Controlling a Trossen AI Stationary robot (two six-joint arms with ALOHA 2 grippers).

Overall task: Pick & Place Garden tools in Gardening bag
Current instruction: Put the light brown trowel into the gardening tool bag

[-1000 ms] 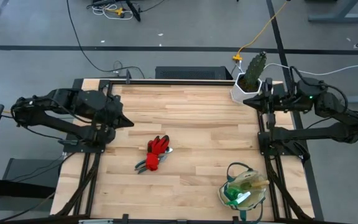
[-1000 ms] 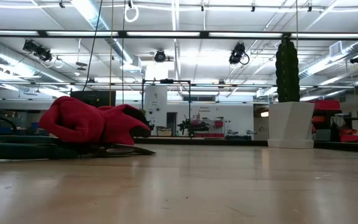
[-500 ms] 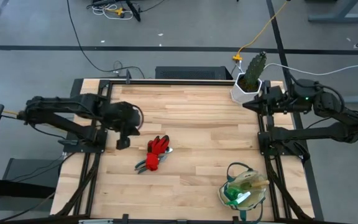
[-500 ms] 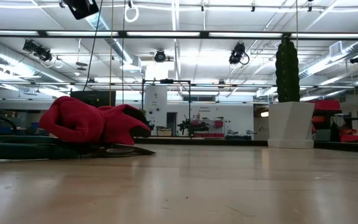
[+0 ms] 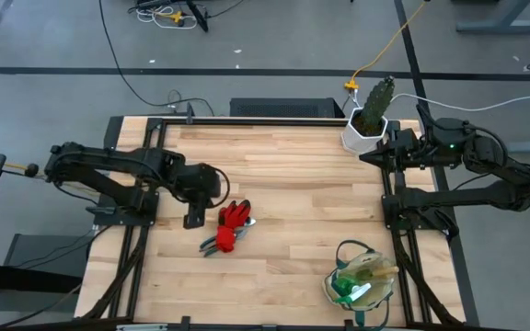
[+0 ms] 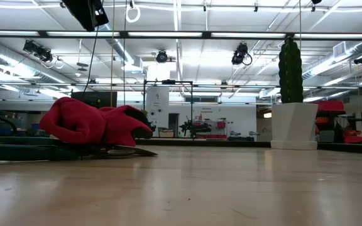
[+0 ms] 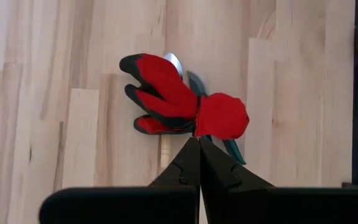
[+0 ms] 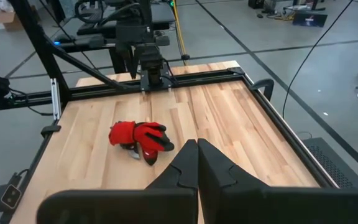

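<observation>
The left gripper [image 7: 198,144] has its fingers pressed together on nothing, hanging just beside the red-and-black gloves [image 7: 179,99], which lie over dark-handled pruners [image 5: 217,243] mid-surface on the pale wooden surface [image 5: 293,184]. The right gripper [image 8: 197,148], fingers likewise together and empty, waits near the white-potted green cactus [image 5: 373,108]. The beige canvas bag with green trim [image 5: 362,280] sits well apart at the near right corner

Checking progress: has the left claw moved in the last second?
Yes. In the high view the shut left claw has swung from the table's left edge toward the red gloves, now just beside them.
</observation>
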